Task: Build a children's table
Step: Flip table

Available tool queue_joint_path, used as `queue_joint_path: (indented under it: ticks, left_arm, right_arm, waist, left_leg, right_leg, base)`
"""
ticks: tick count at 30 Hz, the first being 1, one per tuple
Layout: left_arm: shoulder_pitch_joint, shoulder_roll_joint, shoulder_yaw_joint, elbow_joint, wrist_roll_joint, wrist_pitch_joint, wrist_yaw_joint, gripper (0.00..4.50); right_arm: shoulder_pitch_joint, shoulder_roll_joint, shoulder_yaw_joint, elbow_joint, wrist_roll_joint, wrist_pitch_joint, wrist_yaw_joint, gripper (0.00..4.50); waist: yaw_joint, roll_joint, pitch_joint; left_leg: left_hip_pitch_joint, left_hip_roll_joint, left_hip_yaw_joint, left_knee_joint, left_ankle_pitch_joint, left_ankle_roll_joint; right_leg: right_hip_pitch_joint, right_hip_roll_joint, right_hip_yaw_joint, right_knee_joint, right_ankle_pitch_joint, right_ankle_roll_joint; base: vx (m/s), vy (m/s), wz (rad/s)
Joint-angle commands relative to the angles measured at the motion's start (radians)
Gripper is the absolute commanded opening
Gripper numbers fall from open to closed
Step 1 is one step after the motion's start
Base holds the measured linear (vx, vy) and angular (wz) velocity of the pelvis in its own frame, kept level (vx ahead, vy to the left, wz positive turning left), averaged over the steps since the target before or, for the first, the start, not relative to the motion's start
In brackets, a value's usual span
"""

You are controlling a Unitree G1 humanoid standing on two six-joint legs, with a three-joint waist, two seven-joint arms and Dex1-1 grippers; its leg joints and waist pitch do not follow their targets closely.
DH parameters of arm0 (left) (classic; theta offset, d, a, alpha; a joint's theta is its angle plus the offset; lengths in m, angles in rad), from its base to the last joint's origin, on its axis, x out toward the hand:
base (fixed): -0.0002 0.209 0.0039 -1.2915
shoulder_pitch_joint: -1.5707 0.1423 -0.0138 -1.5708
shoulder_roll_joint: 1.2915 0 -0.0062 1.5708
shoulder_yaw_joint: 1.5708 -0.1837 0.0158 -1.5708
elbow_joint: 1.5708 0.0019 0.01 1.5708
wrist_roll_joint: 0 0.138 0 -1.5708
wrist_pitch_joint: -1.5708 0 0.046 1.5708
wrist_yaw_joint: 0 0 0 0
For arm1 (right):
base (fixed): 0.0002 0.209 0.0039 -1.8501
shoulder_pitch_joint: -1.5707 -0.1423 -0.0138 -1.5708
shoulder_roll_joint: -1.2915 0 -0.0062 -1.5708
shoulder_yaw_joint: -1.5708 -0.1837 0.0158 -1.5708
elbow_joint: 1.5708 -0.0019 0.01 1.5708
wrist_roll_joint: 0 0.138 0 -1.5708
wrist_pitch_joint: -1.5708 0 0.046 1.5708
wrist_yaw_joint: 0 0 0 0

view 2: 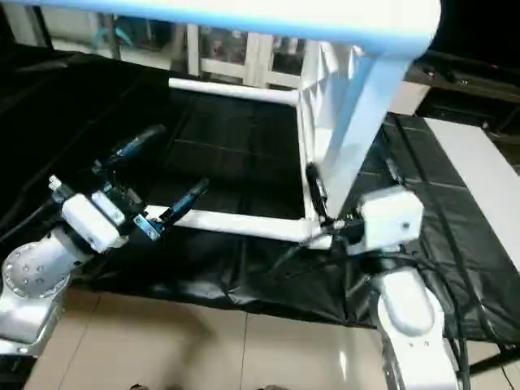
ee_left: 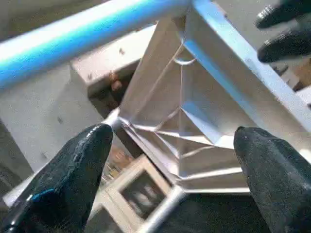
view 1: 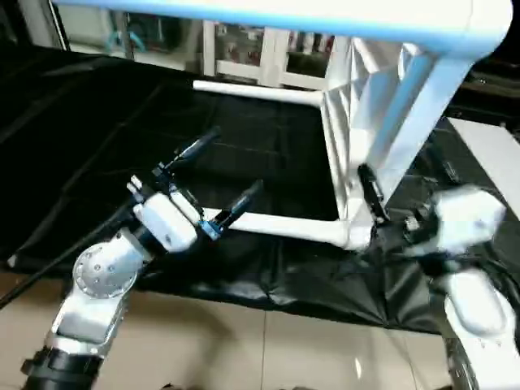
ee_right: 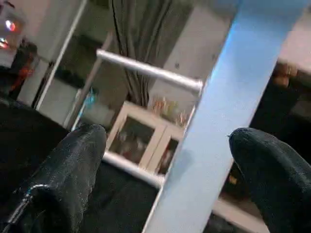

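Table on its side on black sheet, legs fitted. L gripper spread wide, clear of lower leg; R gripper also wide, straddling the tabletop's edge w/o contact.

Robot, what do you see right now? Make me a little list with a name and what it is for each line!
Table: children's table, lying on its side, white, legs fitted in
Underside: X ribs facing the left gripper
Floor cover: black sheet under the table
Left gripper: open, holding nothing, close to the lower leg
Right gripper: open, holding nothing, by the table's near bottom corner
Background: white cabinet behind the table
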Motion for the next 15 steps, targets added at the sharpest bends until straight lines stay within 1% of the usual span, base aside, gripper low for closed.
queue_joint_path:
  ticks: [1,2,3,5,6,7,8,9,10,11,12,13,14,15]
  left_arm:
    - [-0.039,0.023,0.009,0.018,0.074,-0.035,0.023,4.5]
    - [-0.074,0.039,0.025,0.036,0.102,-0.048,0.027,4.5]
    - [-0.093,0.047,0.035,0.048,0.113,-0.058,0.028,4.5]
    - [-0.132,0.066,0.047,0.066,0.129,-0.065,0.025,4.5]
    - [-0.148,0.077,0.049,0.076,0.134,-0.059,0.02,4.5]
    - [-0.148,0.077,0.049,0.076,0.134,-0.059,0.02,4.5]
    - [-0.182,0.099,0.049,0.105,0.162,-0.071,0.023,4.5]
    - [-0.187,0.102,0.049,0.11,0.164,-0.075,0.024,4.5]
    - [-0.208,0.115,0.054,0.122,0.19,-0.082,0.039,4.5]
    - [-0.223,0.122,0.06,0.128,0.2,-0.084,0.049,4.5]
    - [-0.226,0.123,0.061,0.13,0.203,-0.085,0.051,4.5]
    - [-0.255,0.137,0.074,0.148,0.243,-0.102,0.081,4.5]
    - [-0.27,0.141,0.079,0.161,0.253,-0.11,0.087,4.5]
    - [-0.285,0.15,0.086,0.172,0.269,-0.119,0.097,4.5]
  right_arm:
    - [0.001,-0.014,-0.001,-0.017,-0.021,-0.029,0.005,4.48]
    - [-0.005,-0.025,0.012,-0.003,-0.017,-0.042,0.03,4.48]
    - [-0.008,-0.031,0.02,0.009,-0.015,-0.052,0.048,4.48]
    - [-0.016,-0.051,0.052,0.041,-0.034,-0.061,0.085,4.48]
    - [-0.017,-0.055,0.073,0.059,-0.029,-0.05,0.11,4.48]
    - [-0.017,-0.055,0.073,0.059,-0.029,-0.05,0.11,4.48]
    - [-0.025,-0.06,0.111,0.096,-0.044,-0.04,0.142,4.48]
    - [-0.027,-0.061,0.118,0.102,-0.047,-0.036,0.147,4.48]
    - [-0.035,-0.058,0.145,0.115,-0.048,-0.027,0.167,4.48]
    - [-0.044,-0.056,0.163,0.121,-0.048,-0.018,0.181,4.48]
    - [-0.045,-0.056,0.166,0.122,-0.048,-0.017,0.183,4.48]
    - [-0.059,-0.05,0.197,0.133,-0.057,-0.017,0.199,4.48]
    - [-0.066,-0.047,0.206,0.141,-0.063,-0.021,0.202,4.48]
    - [-0.071,-0.04,0.216,0.149,-0.066,-0.019,0.203,4.48]
  waist:
    - [-0.002,0.027,-0.051]
    - [-0.003,0.025,-0.053]
    - [-0.002,0.027,-0.053]
    - [-0.002,0.027,-0.053]
    - [-0.001,0.023,-0.054]
    - [-0.001,0.025,-0.054]
    - [-0.001,0.024,-0.056]
    - [-0.001,0.025,-0.056]
    - [0.0,0.021,-0.059]
    - [0.001,0.024,-0.06]
    - [0.001,0.025,-0.06]
    - [0.0,0.019,-0.06]
    - [0.001,0.021,-0.062]
    - [0.002,0.019,-0.061]
  left_leg:
    - [0.017,0.003,0.0,-0.087,-0.419,-0.027]
    - [0.02,0.002,0.0,-0.085,-0.425,-0.025]
    - [0.021,0.002,-0.001,-0.085,-0.421,-0.026]
    - [0.018,0.002,-0.001,-0.086,-0.416,-0.026]
    - [0.019,0.002,-0.001,-0.085,-0.412,-0.026]
    - [0.019,0.002,-0.001,-0.084,-0.414,-0.023]
    - [0.017,0.002,-0.001,-0.083,-0.404,-0.019]
    - [0.016,0.001,0.0,-0.083,-0.4,-0.018]
    - [0.016,0.002,0.0,-0.082,-0.387,-0.017]
    - [0.016,0.003,-0.001,-0.082,-0.371,-0.016]
    - [0.016,0.004,0.0,-0.082,-0.363,-0.015]
    - [0.016,0.004,0.001,-0.081,-0.356,-0.013]
    - [0.018,0.004,0.0,-0.08,-0.346,-0.012]
    - [0.017,0.005,0.001,-0.081,-0.336,-0.013]
  right_leg:
    - [0.029,-0.002,0.011,-0.076,-0.347,-0.049]
    - [0.03,-0.001,0.01,-0.076,-0.348,-0.05]
    - [0.03,-0.001,0.01,-0.074,-0.343,-0.053]
    - [0.031,-0.002,0.01,-0.072,-0.332,-0.064]
    - [0.032,-0.004,0.009,-0.07,-0.326,-0.073]
    - [0.032,-0.004,0.01,-0.069,-0.322,-0.078]
    - [0.033,-0.004,0.009,-0.068,-0.31,-0.09]
    - [0.033,-0.005,0.01,-0.067,-0.307,-0.093]
    - [0.035,-0.006,0.01,-0.065,-0.294,-0.101]
    - [0.036,-0.006,0.01,-0.061,-0.266,-0.111]
    - [0.037,-0.006,0.01,-0.061,-0.254,-0.115]
    - [0.037,-0.006,0.01,-0.06,-0.246,-0.118]
    - [0.038,-0.007,0.009,-0.057,-0.237,-0.124]
    - [0.039,-0.007,0.01,-0.057,-0.227,-0.128]
  base:
    - [0.0,0.0,0.0]
    - [0.0,0.0,0.0]
    - [0.0,0.0,0.0]
    - [0.0,0.0,0.0]
    - [0.0,0.0,0.0]
    - [0.0,0.0,0.0]
    - [0.0,0.0,0.0]
    - [0.0,0.0,0.0]
    - [0.0,0.0,0.0]
    - [0.0,0.0,0.0]
    - [0.0,0.0,0.0]
    - [0.0,0.0,0.0]
    - [0.0,0.0,0.0]
    - [0.0,0.0,0.0]
